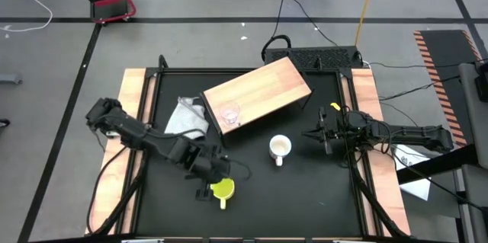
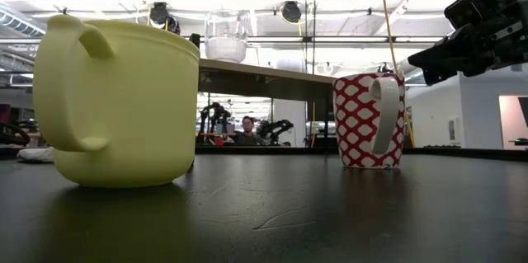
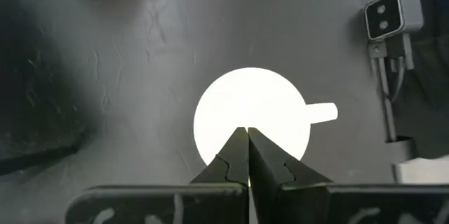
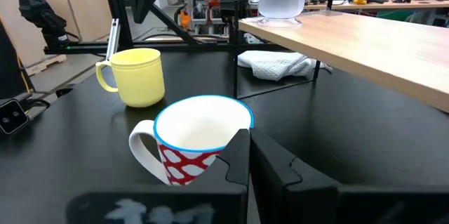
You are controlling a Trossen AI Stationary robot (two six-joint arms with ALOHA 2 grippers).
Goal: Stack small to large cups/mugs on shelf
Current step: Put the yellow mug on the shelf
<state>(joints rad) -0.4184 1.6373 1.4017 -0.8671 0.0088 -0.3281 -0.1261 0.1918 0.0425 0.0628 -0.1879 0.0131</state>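
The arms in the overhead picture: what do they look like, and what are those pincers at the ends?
Both arms are dark, jointed and slim, with black cables trailing near them. The left gripper and right gripper each end in two black fingers that taper to points, with notched inner edges.

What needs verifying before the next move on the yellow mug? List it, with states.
1. Glass cup already on the shelf: ok.
2. Yellow mug upright on the table: ok.
3. Left gripper above the yellow mug: ok.
4. Left jaws open for a grasp: not ok, shut.
5. Red-patterned mug standing apart from the yellow mug: ok.
6. Right gripper clear of the left arm's path, jaws shut: ok.
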